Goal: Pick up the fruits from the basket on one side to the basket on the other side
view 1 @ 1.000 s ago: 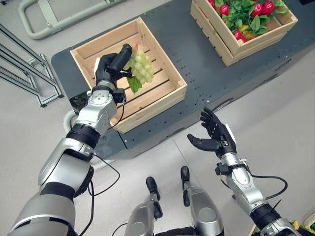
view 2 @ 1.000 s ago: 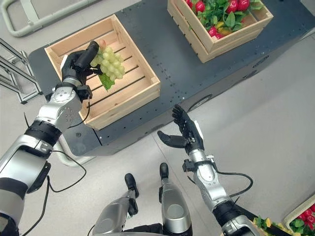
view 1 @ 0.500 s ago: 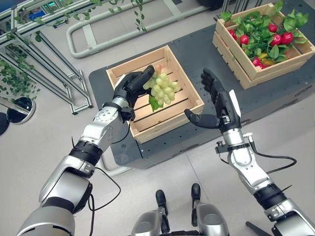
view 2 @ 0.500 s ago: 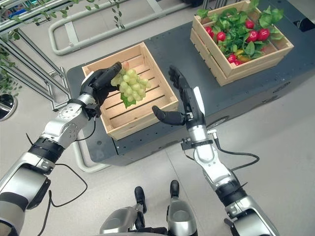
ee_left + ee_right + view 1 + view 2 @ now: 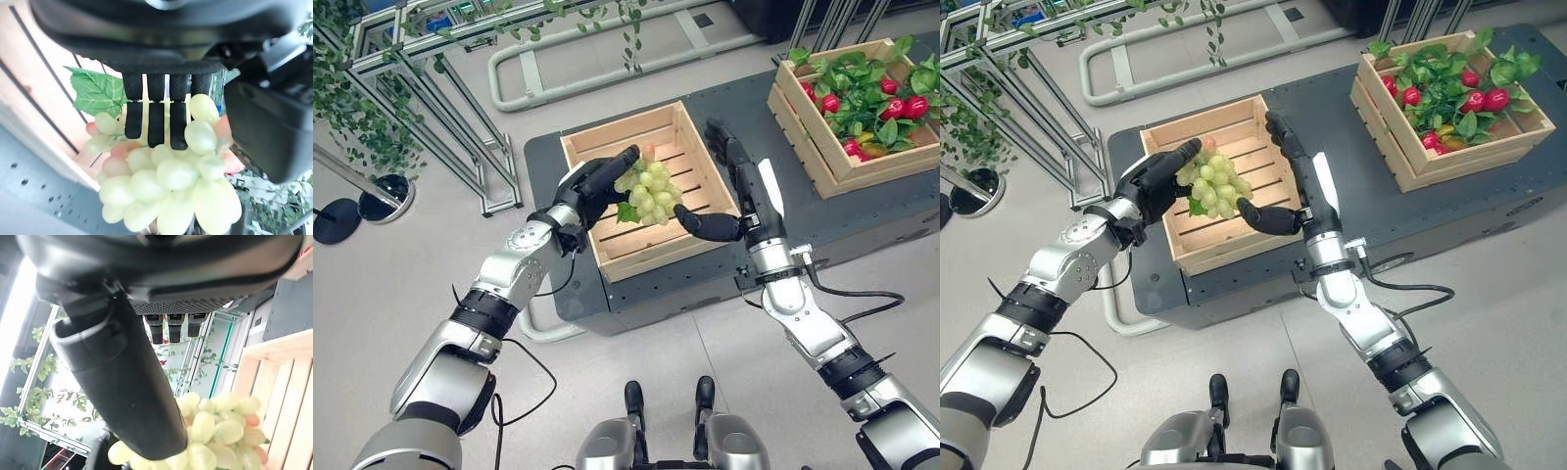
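Two wooden crates sit on the dark platform: the near crate, slatted and bare inside, and the far crate at the robot's right, packed w/ red fruit and green leaves. Grape bunch, pale green w/ one leaf, is held up over the near crate by the left hand, fingers curled round its top; in the left wrist view the fingers lie over the upper grapes while the rest hangs free below. Right hand is just beside the bunch on its far side, fingers straight and spread, thumb reaching under/toward the lowest grapes, holding nothing; whether the thumb actually touches the fruit I can't tell. Right wrist view shows grapes close beyond the thumb. Reads like a hand-to-hand pass approx. mid-way, prob. to send the bunch toward the far crate, though the direction is a guess. To do it well: bring the right palm under the hanging mass so the weight sits in it, not on the stem; curl fingers round the body of the bunch gently, since grapes are soft and a loose cluster sags and swings. Left hand should let go only once the right has a firm wrap; early release drops it into the near crate. Keep both hands over the crate during the swap, so a slip lands inside, not on the floor.
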Available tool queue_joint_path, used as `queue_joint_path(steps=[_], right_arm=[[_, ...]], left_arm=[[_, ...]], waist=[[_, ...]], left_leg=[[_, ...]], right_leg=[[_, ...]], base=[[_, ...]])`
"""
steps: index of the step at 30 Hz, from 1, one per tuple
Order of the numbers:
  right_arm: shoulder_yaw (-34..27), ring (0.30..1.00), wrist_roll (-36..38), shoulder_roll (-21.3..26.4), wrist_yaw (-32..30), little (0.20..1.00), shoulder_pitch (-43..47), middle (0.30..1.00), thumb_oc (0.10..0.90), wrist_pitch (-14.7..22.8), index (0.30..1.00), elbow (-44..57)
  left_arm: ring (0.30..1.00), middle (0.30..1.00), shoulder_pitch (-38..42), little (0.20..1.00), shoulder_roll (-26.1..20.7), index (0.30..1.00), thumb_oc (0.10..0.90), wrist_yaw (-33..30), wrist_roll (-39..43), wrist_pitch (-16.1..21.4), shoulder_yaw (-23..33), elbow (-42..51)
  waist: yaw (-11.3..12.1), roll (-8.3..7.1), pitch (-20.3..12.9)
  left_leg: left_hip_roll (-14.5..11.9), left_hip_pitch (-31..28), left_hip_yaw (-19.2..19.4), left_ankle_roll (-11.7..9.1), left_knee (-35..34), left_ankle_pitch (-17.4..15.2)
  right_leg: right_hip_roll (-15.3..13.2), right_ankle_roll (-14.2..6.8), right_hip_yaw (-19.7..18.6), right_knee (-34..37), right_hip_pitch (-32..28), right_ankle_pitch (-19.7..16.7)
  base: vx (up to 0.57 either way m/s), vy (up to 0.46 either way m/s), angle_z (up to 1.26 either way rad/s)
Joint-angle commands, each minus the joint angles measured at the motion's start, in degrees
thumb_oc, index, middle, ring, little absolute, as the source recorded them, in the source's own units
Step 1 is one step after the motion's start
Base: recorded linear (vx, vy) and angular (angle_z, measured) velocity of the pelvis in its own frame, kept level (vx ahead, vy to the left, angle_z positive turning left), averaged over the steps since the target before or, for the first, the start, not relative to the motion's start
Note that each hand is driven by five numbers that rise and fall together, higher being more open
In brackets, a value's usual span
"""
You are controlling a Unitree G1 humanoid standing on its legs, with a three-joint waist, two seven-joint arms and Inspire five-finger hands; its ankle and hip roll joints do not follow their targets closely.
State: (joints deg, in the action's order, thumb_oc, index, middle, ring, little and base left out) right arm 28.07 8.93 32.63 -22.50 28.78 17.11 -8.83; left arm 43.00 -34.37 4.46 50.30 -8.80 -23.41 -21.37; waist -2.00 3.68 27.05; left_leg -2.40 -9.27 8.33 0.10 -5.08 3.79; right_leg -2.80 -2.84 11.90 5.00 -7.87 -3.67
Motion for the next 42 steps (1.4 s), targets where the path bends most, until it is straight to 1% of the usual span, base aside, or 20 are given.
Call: queue_joint_path(steps=[1,3,7,10,16,21,26,29,30,31,32,33,37,38,39,40,41,42], right_arm=[[4.11,0.9,-0.39,-1.67,0.27,0.9,-1.03,0.9,0.8,3.39,0.9,-3.8],[4.34,0.9,-0.13,-1.72,1.16,0.9,-0.95,0.9,0.8,3.13,0.9,-4.21],[5.25,0.9,1.31,-1.19,3.9,0.9,-0.2,0.9,0.8,0.29,0.9,-4.45],[5.25,0.9,2.51,-0.82,4.28,0.9,-0.2,0.9,0.8,0.26,0.9,-4.33],[5.4,0.9,4.09,-1.71,5.01,0.9,0.77,0.9,0.8,1.04,0.9,-4.42],[5.82,0.9,6.44,-1.91,10.12,0.9,2.06,0.9,0.8,0.43,0.9,-3.89],[5.86,0.9,6.66,-1.75,11.1,0.9,2.59,0.9,0.8,-0.06,0.9,-3.94],[5.86,0.9,7.03,-1.71,11.9,0.9,3.42,0.9,0.8,-0.41,0.9,-4.12],[5.59,0.9,9.3,-1.53,13.83,0.9,3.84,0.9,0.8,-0.2,0.9,-4.28],[5.59,0.9,9.31,-1.52,13.84,0.9,3.84,0.9,0.8,-0.19,0.9,-4.29],[5.28,0.9,12.52,-2.01,16.46,0.9,3.84,0.9,0.8,0.63,0.9,-4.88],[5.26,0.9,12.73,-2.06,16.59,0.9,3.81,0.9,0.8,0.69,0.9,-4.94],[3.82,0.9,17.69,-3.85,19.66,0.9,3.0,0.9,0.8,2.82,0.9,-6.43],[3.19,0.9,18.2,-4.6,20.41,0.9,2.62,0.9,0.8,3.83,0.9,-6.68],[2.91,0.869,18.46,-4.83,20.6,0.869,2.74,0.869,0.78,4.16,0.869,-6.83],[2.67,0.338,18.68,-5.07,20.52,0.338,2.86,0.338,0.425,4.33,0.338,-6.79],[2.24,0.3,19.16,-5.19,20.74,0.3,2.98,0.3,0.4,4.05,0.3,-6.58],[2.09,0.3,19.36,-5.19,20.91,0.3,3.13,0.3,0.4,3.72,0.3,-6.47]], left_arm=[[0.3,0.3,-1.32,0.3,4.76,0.3,0.4,2.61,2.22,4.43,0.9,-1.88],[0.3,0.3,-1.91,0.3,4.81,0.3,0.4,2.48,1.71,4.15,0.49,-0.4],[0.3,0.3,-3.7,0.3,4.56,0.3,0.4,3.03,-0.09,3.93,-0.32,2.98],[0.3,0.3,-4.87,0.3,4.16,0.3,0.4,3.59,-0.11,3.24,-0.58,5.01],[0.3,0.3,-6.29,0.3,4.7,0.3,0.4,4.67,-1.46,2.01,-1.89,7.71],[0.3,0.3,-7.65,0.3,5.28,0.3,0.4,6.41,-2.41,1.37,-2.45,9.35],[0.3,0.3,-8.46,0.3,5.01,0.3,0.4,8.41,-2.59,-0.72,-3.28,11.34],[0.3,0.3,-8.55,0.3,4.93,0.3,0.4,9.27,-2.67,-0.8,-3.74,11.59],[0.3,0.3,-8.86,0.3,4.86,0.3,0.4,10.14,-2.74,-0.88,-3.89,11.92],[0.3,0.3,-8.86,0.3,4.86,0.3,0.4,10.14,-2.74,-0.88,-3.89,11.92],[0.3,0.3,-9.41,0.3,4.9,0.3,0.4,11.04,-3.02,-1.28,-4.03,12.61],[0.3,0.3,-9.46,0.3,4.9,0.3,0.4,11.11,-3.02,-1.31,-4.04,12.66],[0.3,0.3,-10.55,0.3,5.54,0.3,0.4,12.65,-3.16,-3.01,-4.22,13.46],[0.3,0.3,-10.74,0.3,5.84,0.3,0.4,13.35,-3.36,-3.64,-4.45,13.62],[0.3,0.3,-10.71,0.3,5.78,0.3,0.4,13.89,-3.44,-4.03,-4.64,13.79],[0.3,0.3,-10.74,0.3,5.77,0.3,0.4,14.44,-3.64,-4.16,-4.87,13.97],[0.3,0.3,-10.76,0.3,5.76,0.3,0.4,15.01,-3.71,-4.45,-4.96,14.32],[0.3,0.3,-10.66,0.3,5.62,0.3,0.4,15.3,-3.6,-4.54,-5.06,14.46]], waist=[[1.12,-0.72,-20.13],[1.34,-0.9,-20.24],[1.88,-1.39,-20.48],[2.09,-1.61,-20.63],[2.52,-1.86,-20.63],[2.81,-2.03,-21.16],[2.91,-1.94,-21.12],[2.88,-1.84,-20.9],[2.83,-1.78,-20.84],[2.83,-1.78,-20.84],[2.86,-1.76,-20.95],[2.87,-1.75,-20.95],[3.06,-1.72,-21.3],[3.12,-1.71,-21.37],[3.17,-1.69,-21.34],[3.2,-1.64,-21.25],[3.18,-1.61,-21.11],[3.17,-1.59,-21.05]], left_leg=[[0.5,0.55,-1.88,-2.64,0.08,-6.7],[0.43,0.43,-1.92,-2.6,0.08,-6.75],[0.27,0.17,-2.12,-2.58,0.09,-6.83],[0.09,-0.04,-2.08,-2.54,0.08,-6.93],[-0.16,-0.43,-1.99,-2.55,0.08,-7.01],[-0.21,-0.74,-2.09,-2.53,0.08,-7.25],[-0.41,-0.94,-1.97,-2.61,0.08,-7.35],[-0.43,-0.94,-1.99,-2.63,0.08,-7.37],[-0.45,-1.04,-1.98,-2.63,0.08,-7.45],[-0.45,-1.05,-1.97,-2.63,0.08,-7.45],[-0.49,-1.18,-2.02,-2.62,0.08,-7.5],[-0.49,-1.2,-2.02,-2.62,0.08,-7.51],[-0.61,-1.52,-2.08,-2.71,0.08,-7.55],[-0.57,-1.48,-2.19,-2.72,0.08,-7.57],[-0.58,-1.44,-2.2,-2.73,0.08,-7.55],[-0.59,-1.31,-2.32,-2.76,0.08,-7.52],[-0.58,-1.19,-2.47,-2.73,0.08,-7.56],[-0.57,-1.14,-2.51,-2.71,0.08,-7.57]], right_leg=[[-4.79,-3.06,1.29,0.0,-1.48,4.98],[-4.79,-3.05,1.36,0.0,-1.61,5.04],[-4.72,-3.03,1.5,0.0,-1.9,5.14],[-4.68,-3.01,1.5,0.0,-2.07,5.23],[-4.63,-2.99,1.59,0.0,-2.42,5.35],[-4.56,-2.96,1.48,0.0,-2.63,5.48],[-4.54,-3.02,1.42,0.0,-2.66,5.43],[-4.51,-3.02,1.3,0.0,-2.63,5.41],[-4.48,-3.0,1.21,0.0,-2.71,5.43],[-4.48,-3.0,1.21,0.0,-2.71,5.43],[-4.47,-2.96,1.11,0.0,-2.84,5.45],[-4.47,-2.96,1.1,0.0,-2.86,5.45],[-4.57,-2.99,1.17,0.0,-3.19,5.44],[-4.59,-3.03,1.23,0.0,-3.16,5.41],[-4.6,-3.03,1.28,0.0,-3.12,5.37],[-4.61,-3.03,1.33,0.0,-2.99,5.32],[-4.62,-3.03,1.36,0.0,-2.86,5.34],[-4.62,-3.02,1.36,0.0,-2.8,5.32]], base=[[0.03,-0.014,0.04],[0.0,0.0,0.0],[0.0,0.0,0.0],[0.0,0.0,0.0],[0.0,0.0,0.0],[0.0,0.0,0.0],[0.0,0.0,0.0],[-0.01,0.009,0.0],[0.0,0.0,0.0],[-0.02,0.033,-0.01],[0.0,0.0,0.0],[0.0,0.0,0.0],[0.0,0.0,0.0],[0.0,0.0,0.0],[0.0,0.0,0.0],[-0.04,0.015,0.01],[-0.04,0.014,0.01],[-0.04,0.013,0.01]])
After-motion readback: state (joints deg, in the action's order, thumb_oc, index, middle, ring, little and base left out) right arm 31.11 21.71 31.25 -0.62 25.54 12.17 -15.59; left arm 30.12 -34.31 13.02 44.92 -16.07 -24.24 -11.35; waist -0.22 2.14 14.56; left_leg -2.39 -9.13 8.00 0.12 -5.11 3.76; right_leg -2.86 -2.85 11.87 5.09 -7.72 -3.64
